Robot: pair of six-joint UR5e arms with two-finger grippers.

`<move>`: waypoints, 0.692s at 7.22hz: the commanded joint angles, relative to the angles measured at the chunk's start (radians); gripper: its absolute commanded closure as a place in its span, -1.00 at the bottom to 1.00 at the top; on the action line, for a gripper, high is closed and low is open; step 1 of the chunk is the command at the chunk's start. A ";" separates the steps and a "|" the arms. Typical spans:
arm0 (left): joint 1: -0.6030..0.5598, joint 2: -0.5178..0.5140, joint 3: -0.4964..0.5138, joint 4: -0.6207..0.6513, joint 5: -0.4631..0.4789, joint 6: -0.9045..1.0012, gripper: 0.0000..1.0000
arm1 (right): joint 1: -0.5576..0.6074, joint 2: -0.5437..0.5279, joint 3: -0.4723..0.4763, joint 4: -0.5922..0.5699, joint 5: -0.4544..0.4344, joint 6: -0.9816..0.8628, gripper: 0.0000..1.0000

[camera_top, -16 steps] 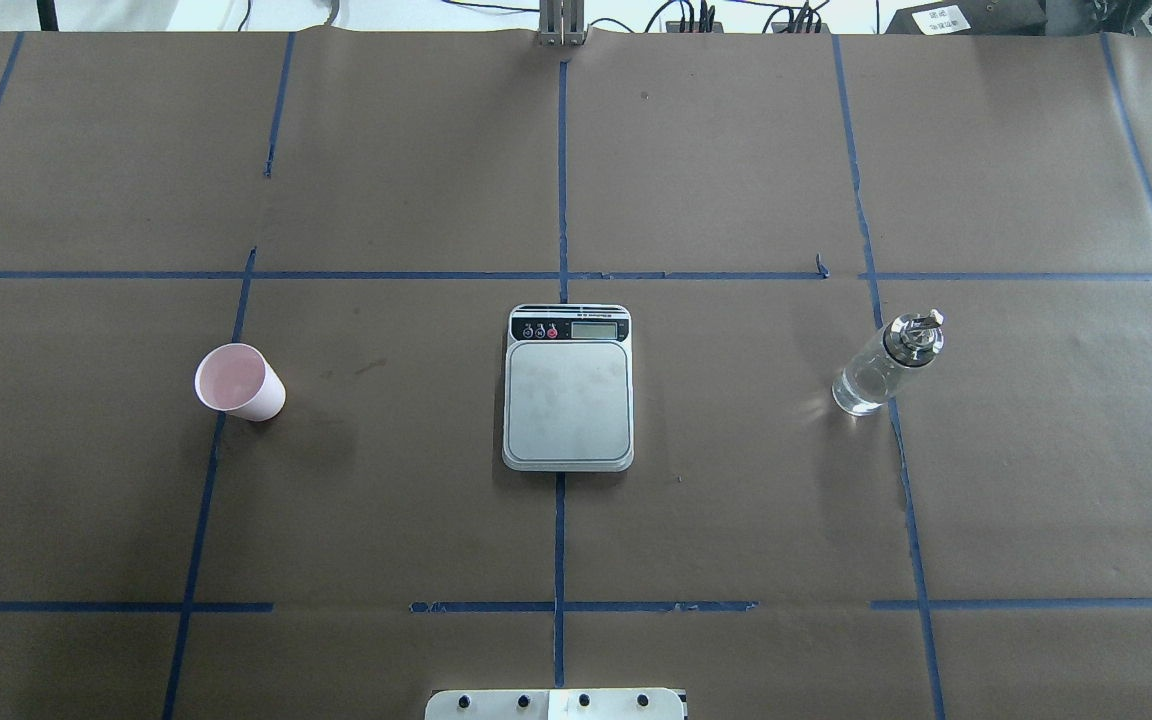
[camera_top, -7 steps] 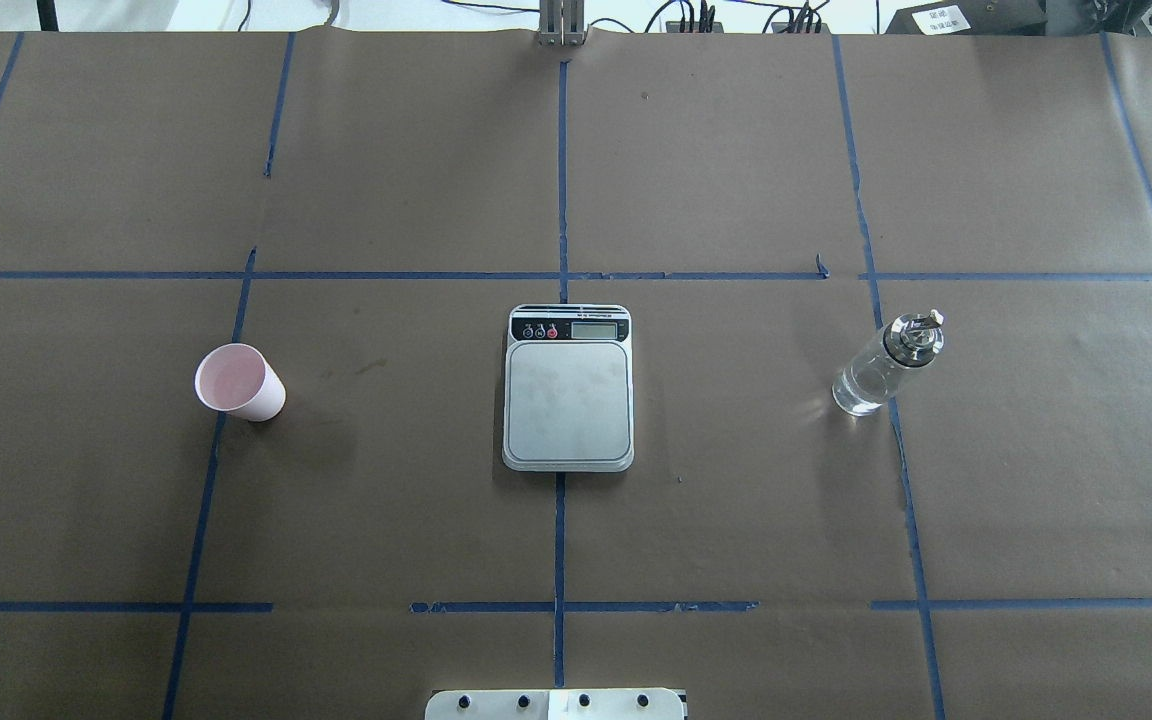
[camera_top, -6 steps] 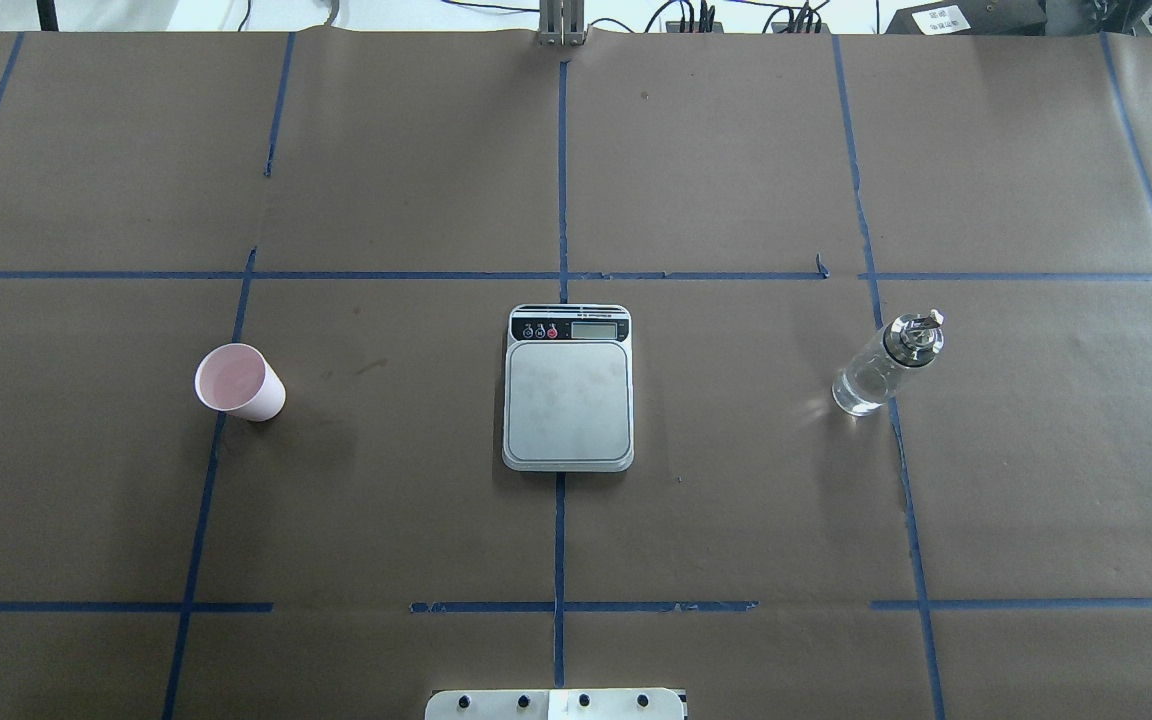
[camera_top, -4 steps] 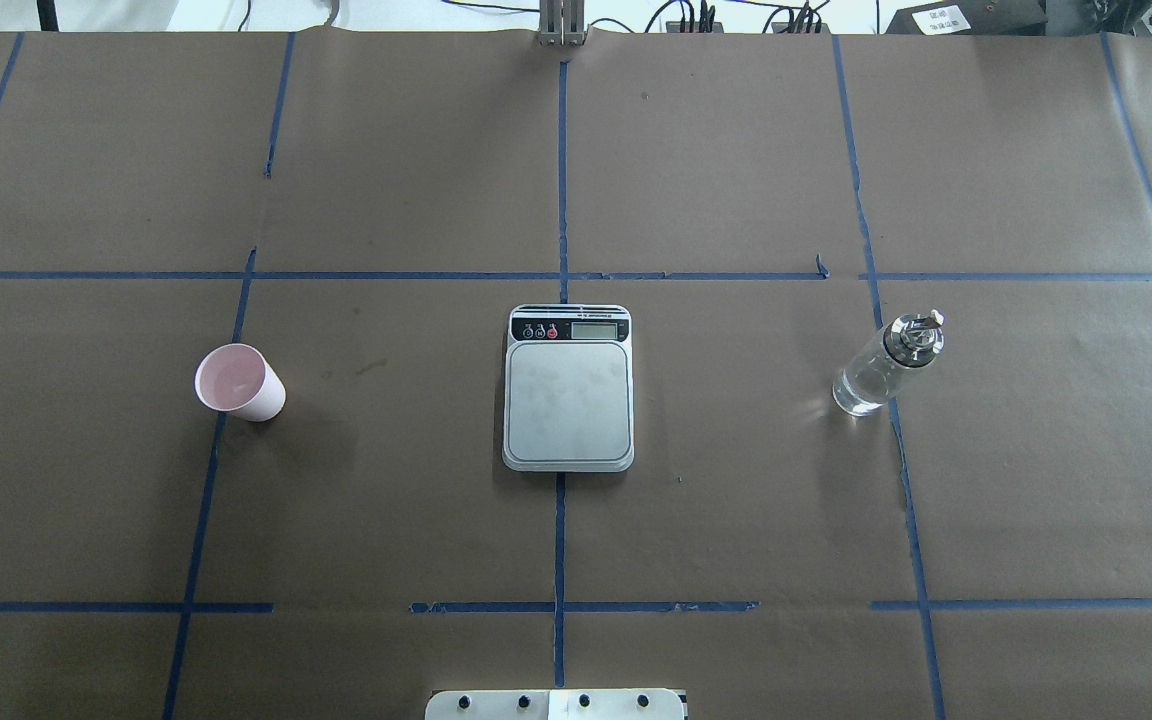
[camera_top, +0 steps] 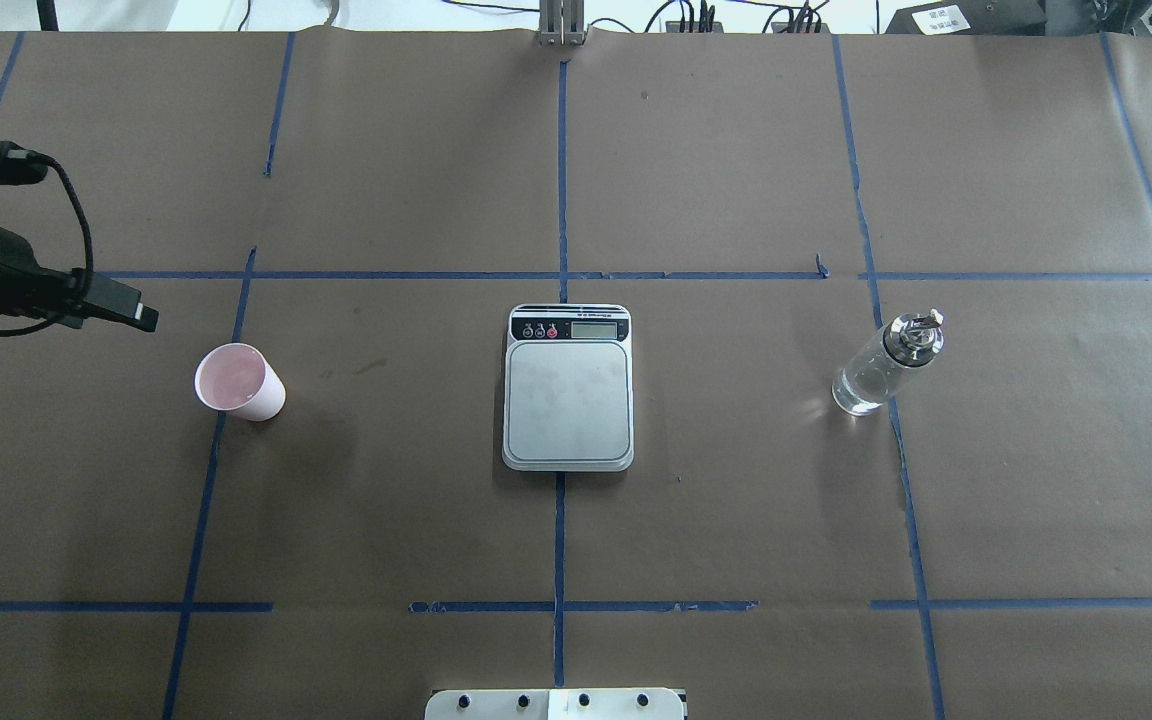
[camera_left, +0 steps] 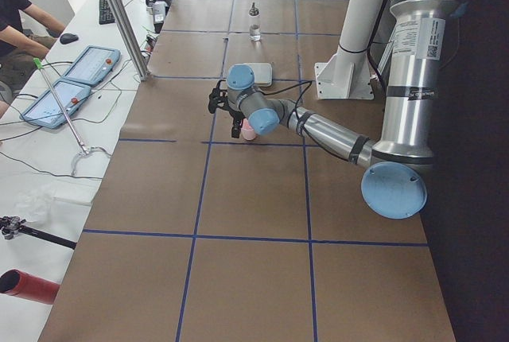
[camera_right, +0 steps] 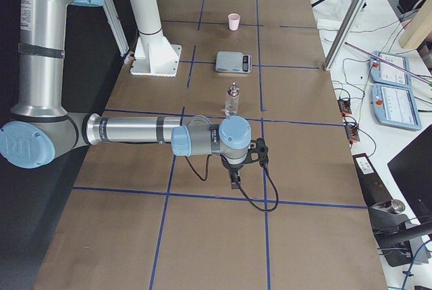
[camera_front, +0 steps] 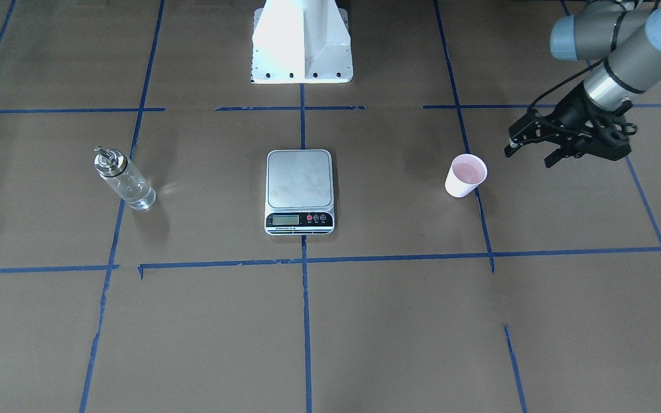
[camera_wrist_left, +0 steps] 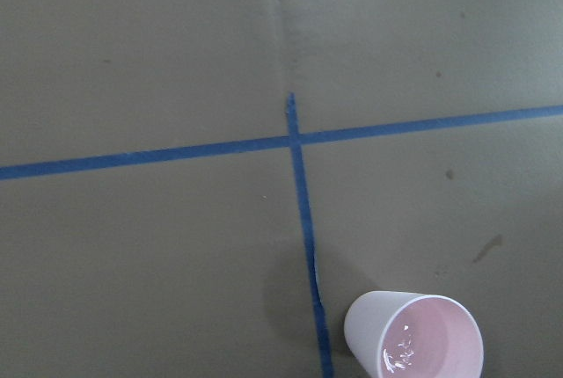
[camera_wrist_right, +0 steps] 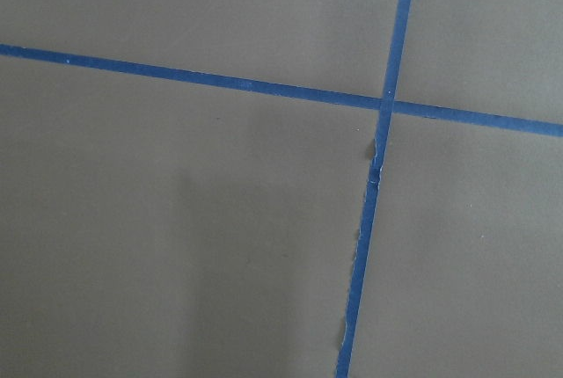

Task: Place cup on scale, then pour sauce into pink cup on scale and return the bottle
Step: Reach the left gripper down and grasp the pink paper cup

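The pink cup [camera_top: 239, 381] stands upright on the brown paper at the table's left, also in the front view [camera_front: 466, 175] and the left wrist view [camera_wrist_left: 413, 338]. The scale [camera_top: 568, 400] lies at the table's middle with nothing on it [camera_front: 299, 180]. The glass bottle [camera_top: 881, 365] with its metal spout stands at the right [camera_front: 124, 180]. My left gripper [camera_front: 528, 158] is open and empty, above the table just beyond the cup toward the table's left end [camera_top: 141, 315]. My right gripper [camera_right: 233, 181] shows only in the exterior right view; I cannot tell whether it is open.
The white robot base plate [camera_front: 302, 40] sits at my edge of the table [camera_top: 556, 705]. Blue tape lines cross the brown paper. Tablets [camera_left: 79, 79], cables and a seated person lie beyond the far edge in the exterior left view.
My left arm has come into the overhead view from the left and now hangs near the cup. Cup, scale and bottle have not moved.
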 commanded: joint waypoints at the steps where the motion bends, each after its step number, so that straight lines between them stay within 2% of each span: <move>1: 0.054 -0.027 0.047 0.004 0.044 -0.109 -0.82 | -0.002 0.001 -0.014 0.014 0.020 0.001 -1.00; 5: 0.079 -0.086 0.089 0.067 0.049 -0.152 -0.82 | -0.002 0.000 -0.017 0.022 0.018 -0.002 -1.00</move>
